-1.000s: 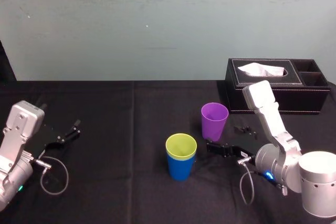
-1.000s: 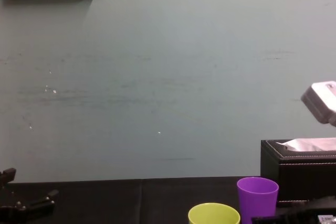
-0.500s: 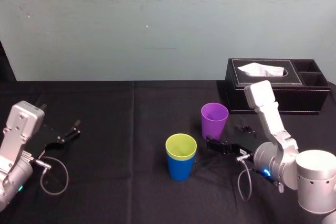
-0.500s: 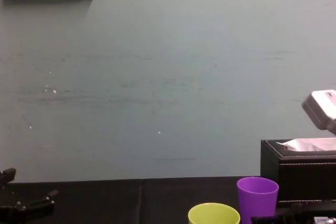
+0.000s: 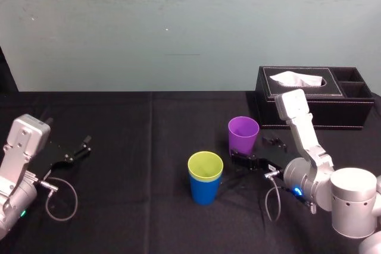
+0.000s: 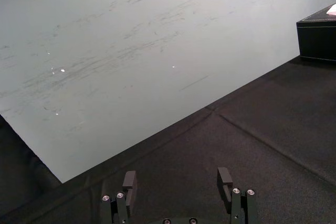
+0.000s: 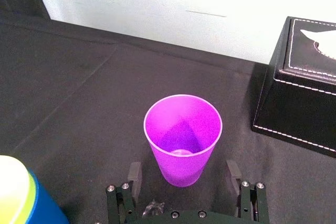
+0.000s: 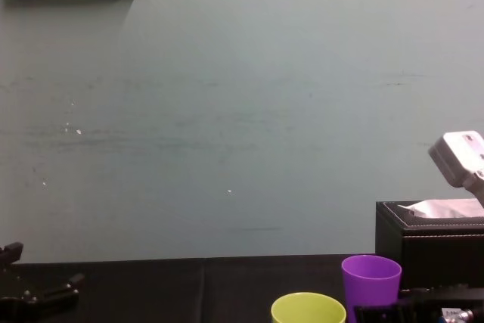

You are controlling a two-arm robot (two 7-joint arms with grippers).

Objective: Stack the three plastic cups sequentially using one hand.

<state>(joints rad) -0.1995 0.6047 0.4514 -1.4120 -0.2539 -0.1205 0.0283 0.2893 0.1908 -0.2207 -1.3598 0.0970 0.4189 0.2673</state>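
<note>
Now the right hand (image 7: 184, 172) has crept forward, spread apart astride the purple cup (image 7: 182, 135); the yellow-green cup (image 5: 205, 166) already nests in the blue cup (image 5: 205, 191), so only this one remains. The left hand (image 6: 177, 180) sits parked, apart.

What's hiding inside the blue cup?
The yellow-green cup sits inside the blue cup, only its rim poking out. Its lower part is covered by the blue wall. The right gripper is open at the purple cup. The left gripper is parked.
</note>
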